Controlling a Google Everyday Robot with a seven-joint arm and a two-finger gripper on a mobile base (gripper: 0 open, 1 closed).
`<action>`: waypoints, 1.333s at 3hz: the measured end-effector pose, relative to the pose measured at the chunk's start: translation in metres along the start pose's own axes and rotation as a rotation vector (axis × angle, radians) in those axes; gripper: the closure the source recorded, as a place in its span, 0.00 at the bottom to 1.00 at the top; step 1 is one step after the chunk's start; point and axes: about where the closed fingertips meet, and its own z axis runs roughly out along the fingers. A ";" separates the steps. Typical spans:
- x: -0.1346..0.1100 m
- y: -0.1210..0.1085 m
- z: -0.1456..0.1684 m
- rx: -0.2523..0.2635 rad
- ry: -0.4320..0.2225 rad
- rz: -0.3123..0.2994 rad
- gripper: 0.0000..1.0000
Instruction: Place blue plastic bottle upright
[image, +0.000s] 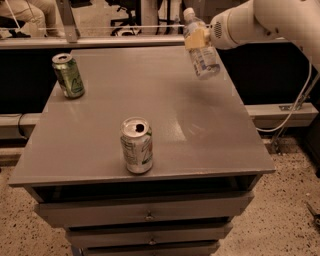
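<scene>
The blue plastic bottle (201, 50), clear with a white cap and pale label, hangs in the air above the far right part of the grey table (200, 135), tilted with its cap up and to the left. My gripper (196, 38) is shut on the bottle's upper part, reaching in from the right on the white arm (260, 20). The bottle does not touch the table.
A green can (68, 75) stands upright at the table's far left. A white-and-green can (136, 145) stands upright near the front edge. Drawers (145, 215) sit below the tabletop. A rail and cables run behind and to the right of the table.
</scene>
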 end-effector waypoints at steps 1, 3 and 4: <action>-0.004 0.001 0.001 -0.004 -0.007 -0.017 1.00; -0.028 0.020 0.004 -0.169 -0.199 -0.088 1.00; -0.029 0.029 -0.002 -0.229 -0.269 -0.193 1.00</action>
